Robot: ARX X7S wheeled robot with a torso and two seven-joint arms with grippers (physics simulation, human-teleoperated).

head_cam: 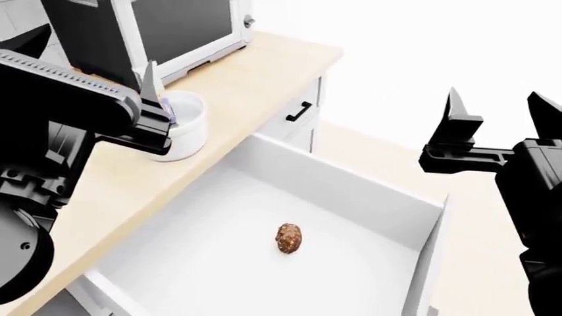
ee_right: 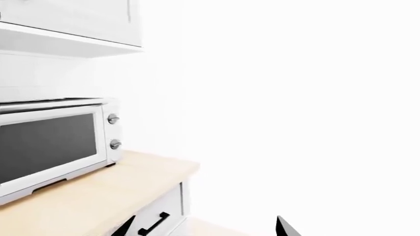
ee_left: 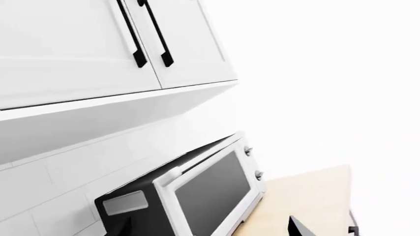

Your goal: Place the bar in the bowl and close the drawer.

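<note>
right fingers spread, left's state unclear | only head view: bar in bowl, drawer open

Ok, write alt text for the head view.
A wide white drawer stands open under a pale wooden counter, holding only a brown lumpy ball. A small round white bowl sits on the counter, partly hidden by the left gripper; the right gripper hovers open.

I see the pale wooden countertop carrying a small round white ceramic bowl, just in front of the white-and-black toaster oven.
</note>
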